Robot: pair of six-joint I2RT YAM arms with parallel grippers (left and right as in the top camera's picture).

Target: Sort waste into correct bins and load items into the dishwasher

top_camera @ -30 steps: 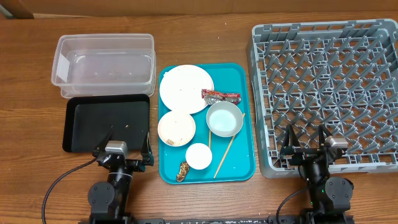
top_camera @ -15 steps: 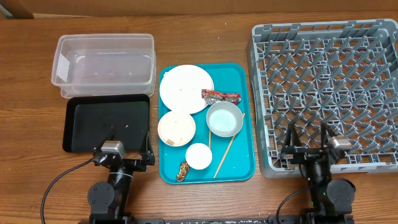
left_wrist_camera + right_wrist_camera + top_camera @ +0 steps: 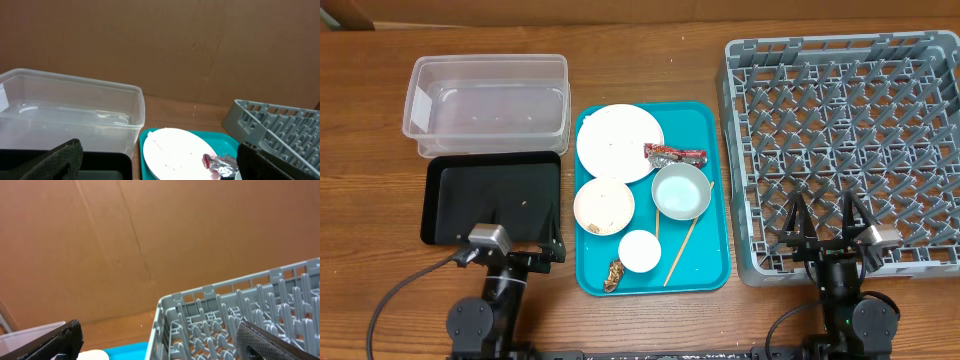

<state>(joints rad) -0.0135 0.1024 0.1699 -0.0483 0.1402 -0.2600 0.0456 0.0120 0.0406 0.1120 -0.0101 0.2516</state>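
Observation:
On the teal tray (image 3: 715, 230) lie a white plate (image 3: 618, 142), a red-and-silver wrapper (image 3: 674, 154), a cream bowl (image 3: 604, 206), a pale blue bowl (image 3: 680, 190), a white cup (image 3: 640, 251), chopsticks (image 3: 682, 250) and a brown scrap (image 3: 614, 275). No napkin shows. The clear tub (image 3: 488, 105) and black tray (image 3: 492, 198) are at the left, the grey dish rack (image 3: 845, 150) at the right. My left gripper (image 3: 528, 222) is open and empty at the black tray's near edge. My right gripper (image 3: 822, 215) is open and empty at the rack's near edge.
The left wrist view shows the tub (image 3: 75, 110), plate (image 3: 175, 152), wrapper (image 3: 220, 165) and rack corner (image 3: 275, 125) between open fingers (image 3: 160, 170). The right wrist view shows the rack (image 3: 240, 315) between open fingers (image 3: 160, 347). A brown cardboard wall stands behind the table.
The left arm has risen a little. The right arm has drifted a little right and up. Nothing on the table has moved.

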